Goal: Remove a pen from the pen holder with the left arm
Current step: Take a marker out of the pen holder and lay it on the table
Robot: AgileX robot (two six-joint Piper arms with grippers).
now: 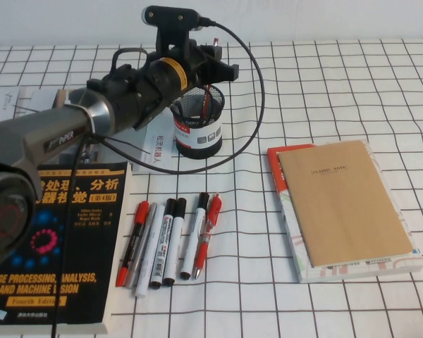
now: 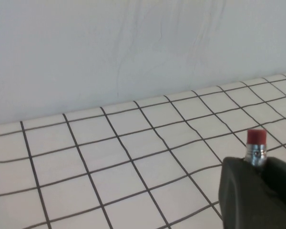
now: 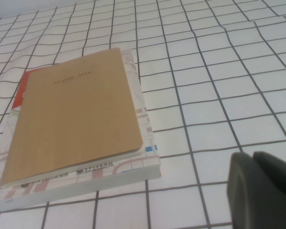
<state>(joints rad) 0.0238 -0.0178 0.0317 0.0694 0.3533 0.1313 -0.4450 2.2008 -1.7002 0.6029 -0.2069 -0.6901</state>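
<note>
Yr left gripper (image 2: pixel 258 168), over the pen holder (image 1: pixel 204 141), pinches the pen (image 2: pixel 256 138) at its eraser end, prob. light, stiff, slick, so hold firm; right gripper (image 3: pixel 263 191) closed nr notebook (image 3: pixel 76 114).

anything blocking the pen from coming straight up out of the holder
nothing visible does: the left gripper is over the pen holder, jaws closed on the pen, with nothing showing above it. the right gripper is off to the side by the notebook.
</note>
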